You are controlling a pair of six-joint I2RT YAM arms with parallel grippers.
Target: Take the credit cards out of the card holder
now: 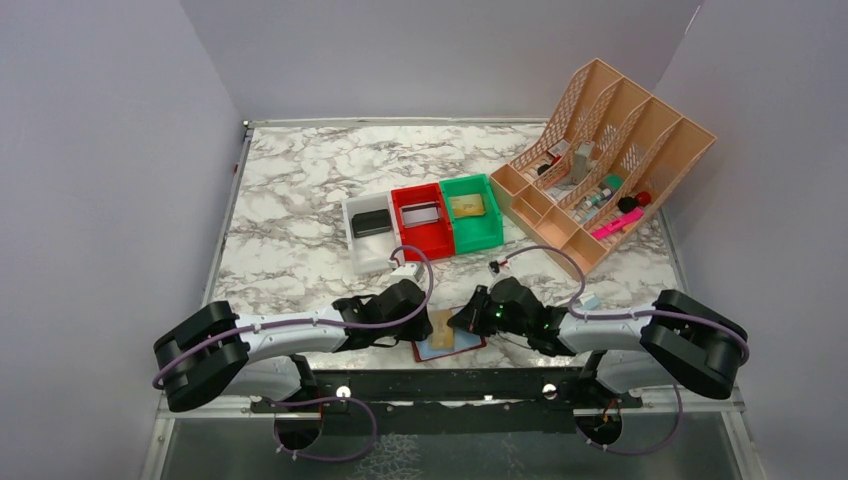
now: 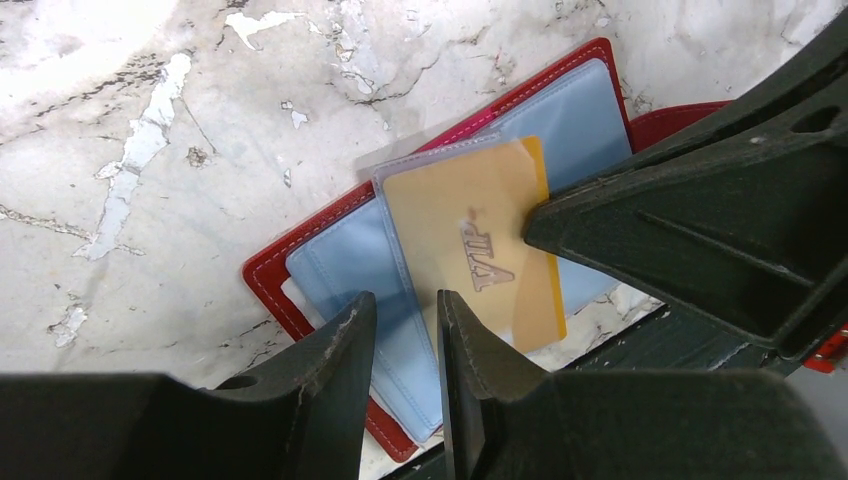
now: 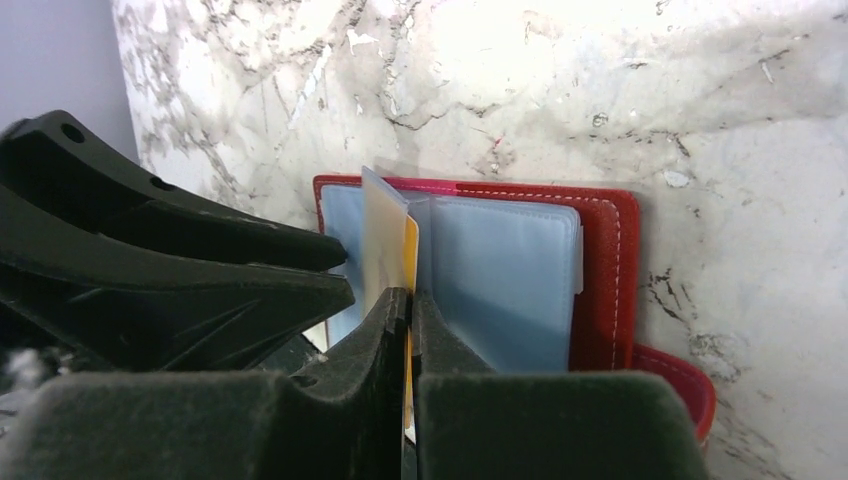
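Since the gold card sits only partly out of its clear sleeve in the open card holder, at the near edge of the table, the right gripper, clamped on the card's edge, may drag sleeve and holder along. The left gripper has its jaws narrowly apart over the blue pocket, gripping nothing, so the holder could slide off.
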